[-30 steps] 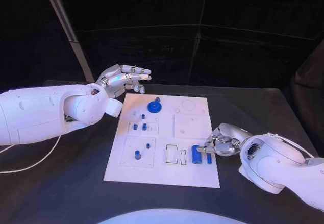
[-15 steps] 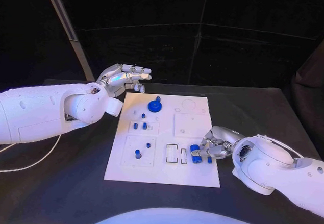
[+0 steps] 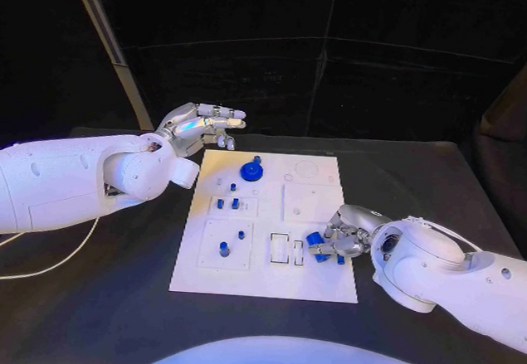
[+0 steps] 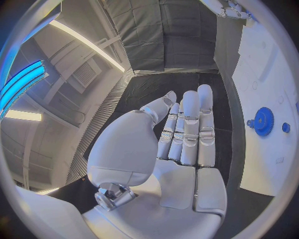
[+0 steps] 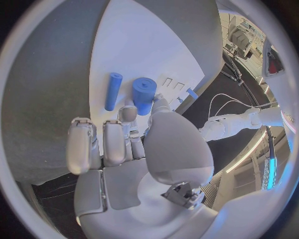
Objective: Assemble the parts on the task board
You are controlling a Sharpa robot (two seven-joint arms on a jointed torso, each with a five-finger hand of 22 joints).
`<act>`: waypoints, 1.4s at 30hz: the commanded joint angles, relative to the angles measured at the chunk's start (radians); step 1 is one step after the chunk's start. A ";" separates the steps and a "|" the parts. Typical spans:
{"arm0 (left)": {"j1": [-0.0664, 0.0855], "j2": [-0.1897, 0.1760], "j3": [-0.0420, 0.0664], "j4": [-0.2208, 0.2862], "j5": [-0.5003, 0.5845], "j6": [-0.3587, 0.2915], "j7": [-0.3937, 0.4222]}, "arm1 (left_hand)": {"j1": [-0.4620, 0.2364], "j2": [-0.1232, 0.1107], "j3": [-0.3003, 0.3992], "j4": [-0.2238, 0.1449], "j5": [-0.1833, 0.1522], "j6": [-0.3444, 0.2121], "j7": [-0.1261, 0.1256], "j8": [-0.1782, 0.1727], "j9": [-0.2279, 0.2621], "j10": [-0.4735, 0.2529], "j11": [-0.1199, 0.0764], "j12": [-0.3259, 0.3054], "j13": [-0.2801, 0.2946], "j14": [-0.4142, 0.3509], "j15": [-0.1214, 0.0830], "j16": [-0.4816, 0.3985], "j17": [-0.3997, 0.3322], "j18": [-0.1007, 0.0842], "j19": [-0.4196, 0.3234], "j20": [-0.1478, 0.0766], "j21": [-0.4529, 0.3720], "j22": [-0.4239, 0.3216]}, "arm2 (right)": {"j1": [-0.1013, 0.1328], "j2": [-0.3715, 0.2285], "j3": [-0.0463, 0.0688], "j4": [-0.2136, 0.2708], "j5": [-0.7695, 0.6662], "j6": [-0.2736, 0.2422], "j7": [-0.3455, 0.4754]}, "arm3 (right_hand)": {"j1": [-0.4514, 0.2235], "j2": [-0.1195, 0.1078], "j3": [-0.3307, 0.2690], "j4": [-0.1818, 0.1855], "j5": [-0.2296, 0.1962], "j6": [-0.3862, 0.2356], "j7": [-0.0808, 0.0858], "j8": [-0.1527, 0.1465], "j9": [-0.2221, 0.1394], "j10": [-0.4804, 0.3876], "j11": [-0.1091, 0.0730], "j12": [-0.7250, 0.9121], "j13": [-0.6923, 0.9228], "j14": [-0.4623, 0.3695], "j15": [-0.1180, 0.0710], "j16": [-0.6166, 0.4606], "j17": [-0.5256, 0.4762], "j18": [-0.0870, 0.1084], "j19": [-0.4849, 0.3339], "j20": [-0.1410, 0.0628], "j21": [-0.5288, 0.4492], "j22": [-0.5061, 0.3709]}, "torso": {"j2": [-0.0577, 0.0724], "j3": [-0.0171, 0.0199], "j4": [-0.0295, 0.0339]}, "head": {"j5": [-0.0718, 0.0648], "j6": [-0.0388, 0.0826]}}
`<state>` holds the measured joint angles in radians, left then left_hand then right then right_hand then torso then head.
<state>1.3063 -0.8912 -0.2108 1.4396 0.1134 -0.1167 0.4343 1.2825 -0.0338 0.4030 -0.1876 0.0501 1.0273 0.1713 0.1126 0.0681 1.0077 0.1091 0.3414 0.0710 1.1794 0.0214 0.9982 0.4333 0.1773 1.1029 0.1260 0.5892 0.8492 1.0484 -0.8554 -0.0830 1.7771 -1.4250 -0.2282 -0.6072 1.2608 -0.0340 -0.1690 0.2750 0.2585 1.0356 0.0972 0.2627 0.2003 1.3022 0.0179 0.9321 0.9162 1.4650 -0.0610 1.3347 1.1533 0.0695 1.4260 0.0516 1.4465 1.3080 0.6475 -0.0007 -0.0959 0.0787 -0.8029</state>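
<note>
Two hands: both were over or beside the task board (image 3: 263, 277), a white plate in the middle of the black desk (image 3: 420, 171).
Right hand (image 3: 338, 236): it sat at the board's right edge, near its lower half; in the right wrist view its fingers (image 5: 127, 117) pinched a thick blue cylinder (image 5: 144, 94), thumb on one side and a finger on the other, while the remaining fingers were curled back, away from the part.
Thick blue cylinder, head view (image 3: 316, 242): it was held just above the board, close to the right edge, beside two small rectangular outlines.
Thin blue rod (image 5: 112, 91): it lay flat on the board just beside the held cylinder, apart from the fingers.
Left hand (image 3: 204, 126): it hovered past the board's far left corner, off the plate; in the left wrist view its fingers (image 4: 190, 124) were straight, side by side, and held nothing.
Blue gear (image 3: 251, 173): it stood on the board near the far edge, left of centre.
Small blue pegs (image 3: 226, 205): several stood in the board's left-hand panels, one lower peg (image 3: 223, 250) nearer the near edge.
</note>
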 commanded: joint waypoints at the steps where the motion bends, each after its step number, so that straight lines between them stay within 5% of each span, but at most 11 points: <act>1: 0.001 -0.001 0.001 0.002 0.002 0.015 0.002 | -0.011 -0.002 -0.006 0.002 0.001 -0.005 0.000 0.005 0.000 -0.010 0.000 0.007 -0.001 -0.007 0.003 -0.004 -0.003 0.005 -0.006 0.000 -0.005 -0.003 | -0.006 0.004 -0.005 -0.005 -0.015 0.038 -0.052 | 0.024 0.007 0.002 -0.011 0.008 0.001 -0.008 0.006 0.006 -0.002 -0.008 0.005 0.006 0.041 0.001 0.006 0.004 -0.015 0.007 0.001 0.008 0.023 | 0.000 0.0001 0.0003 | 0.000 0.000; 8: 0.001 -0.003 0.001 0.003 0.002 0.016 0.001 | -0.011 -0.002 -0.006 0.002 0.001 -0.005 0.000 0.005 0.000 -0.010 0.000 0.007 -0.001 -0.007 0.003 -0.004 -0.003 0.005 -0.006 0.000 -0.005 -0.003 | -0.008 0.003 -0.004 0.003 -0.015 -0.007 -0.046 | 0.036 0.023 -0.003 -0.016 0.043 0.012 -0.012 0.019 0.018 0.008 -0.012 0.017 0.029 0.043 -0.002 0.015 0.020 -0.017 0.014 -0.002 0.014 0.035 | -0.001 -0.0001 -0.0014 | 0.000 0.002; 19: 0.001 -0.005 0.001 0.003 0.002 0.017 0.001 | -0.011 -0.002 -0.006 0.002 0.001 -0.005 0.000 0.005 0.000 -0.010 0.000 0.007 -0.001 -0.007 0.003 -0.004 -0.003 0.005 -0.006 0.000 -0.005 -0.003 | -0.008 -0.041 -0.003 0.087 0.044 -0.240 0.032 | 0.030 0.049 -0.023 0.003 0.176 0.017 -0.018 0.023 0.040 0.020 -0.018 0.014 0.048 0.045 -0.007 0.025 0.036 -0.018 0.015 -0.007 0.017 0.040 | -0.001 -0.0006 0.0013 | -0.003 0.005; 24: 0.001 -0.005 0.000 0.005 0.002 0.017 0.002 | -0.011 -0.002 -0.006 0.002 0.001 -0.005 0.000 0.005 0.000 -0.010 0.000 0.007 -0.001 -0.007 0.003 -0.004 -0.003 0.005 -0.006 0.000 -0.005 -0.003 | -0.008 -0.038 -0.003 0.107 0.090 -0.291 0.062 | 0.029 0.053 -0.026 0.007 0.192 0.017 -0.018 0.022 0.042 0.019 -0.018 0.010 0.048 0.044 -0.007 0.025 0.037 -0.018 0.015 -0.007 0.018 0.041 | 0.001 0.0004 0.0017 | 0.000 0.006; 29: 0.001 -0.005 0.000 0.007 0.002 0.017 0.001 | -0.011 -0.002 -0.006 0.002 0.001 -0.005 0.000 0.005 0.000 -0.010 0.000 0.007 -0.001 -0.007 0.003 -0.004 -0.003 0.005 -0.006 0.000 -0.005 -0.003 | -0.008 -0.021 -0.003 0.103 0.117 -0.268 0.066 | 0.028 0.054 -0.027 0.009 0.196 0.017 -0.018 0.022 0.043 0.018 -0.018 0.004 0.044 0.044 -0.007 0.024 0.036 -0.018 0.015 -0.007 0.017 0.040 | 0.000 -0.0007 0.0019 | 0.002 0.004; 42: 0.001 -0.004 0.001 0.010 0.002 0.017 0.001 | -0.011 -0.002 -0.006 0.002 0.001 -0.005 0.000 0.005 0.000 -0.010 0.000 0.007 -0.001 -0.007 0.003 -0.004 -0.003 0.005 -0.006 0.000 -0.005 -0.003 | -0.007 0.064 -0.003 0.054 0.162 -0.113 0.017 | -0.042 0.074 -0.065 0.015 0.185 0.046 -0.028 0.025 0.061 0.023 -0.024 -0.022 0.038 0.044 -0.011 0.026 0.044 -0.018 0.014 -0.010 0.017 0.041 | 0.001 -0.0004 0.0008 | 0.007 0.001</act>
<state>1.3063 -0.8958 -0.2111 1.4473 0.1135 -0.1113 0.4311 1.2826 -0.0339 0.4030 -0.1876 0.0501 1.0273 0.1713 0.1126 0.0681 1.0040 0.1054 0.3414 0.0710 1.1794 0.0214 0.9982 0.4315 0.1773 1.1030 0.1260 0.5892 0.8478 1.0393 -0.7944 -0.0864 1.8325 -1.2892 -0.3980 -0.5737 1.2256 0.0400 -0.2274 0.2896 0.4474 1.0764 0.0700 0.2870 0.2602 1.3218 -0.0016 0.9137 0.9534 1.4687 -0.0645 1.3558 1.1964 0.0696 1.4369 0.0482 1.4580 1.3077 0.6484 -0.0010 -0.0941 0.0850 -0.8011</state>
